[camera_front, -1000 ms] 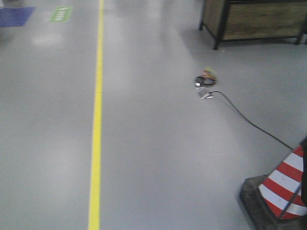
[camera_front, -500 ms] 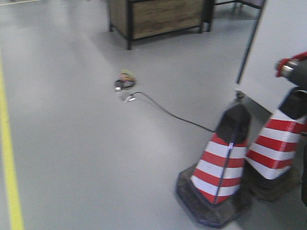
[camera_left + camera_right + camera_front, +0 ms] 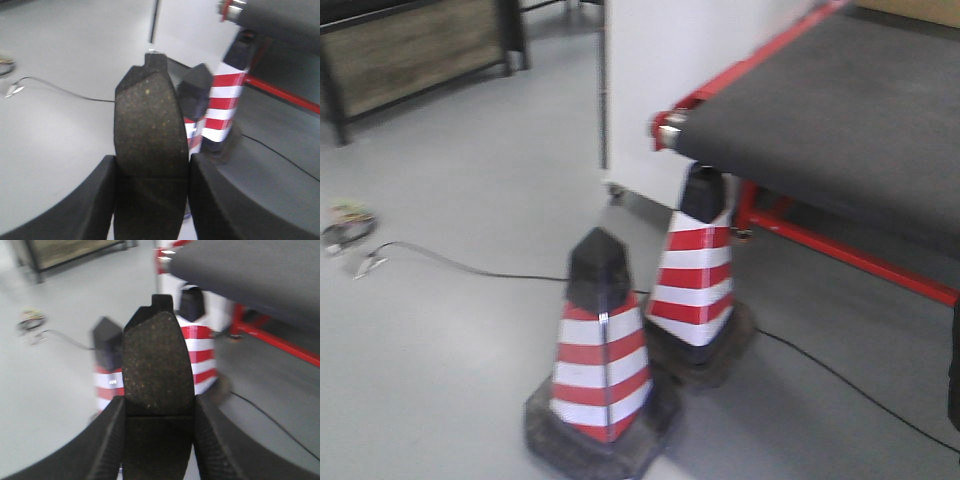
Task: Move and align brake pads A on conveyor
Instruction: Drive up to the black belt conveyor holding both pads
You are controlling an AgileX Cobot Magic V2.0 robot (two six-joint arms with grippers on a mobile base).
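Two wrist views are each showing what the front view is not: a pad clamped in a gripper. The front view is giving the setting instead. A wooden cabinet [image 3: 410, 50] is standing at 10 o'clock and a black cable [image 3: 470, 270] is lying across the grey floor [image 3: 450, 380]. The near cone [image 3: 600, 340] is sitting at 6 o'clock just beside the far cone [image 3: 698, 270], and the conveyor [image 3: 840, 100] with its red edge is filling 2 o'clock.

In the left wrist view the left gripper [image 3: 152, 167] is pinching the left brake pad [image 3: 150, 120] at a narrow opening. Both fingers are pressing the pad's long edges, and the pad is standing upright with its tab at 12 o'clock.

In the right wrist view the right gripper [image 3: 159, 410] is holding the right brake pad [image 3: 157, 355] the same way. Both pads are hanging over the floor, apart from the conveyor, which is lying at 1 o'clock in each wrist view.
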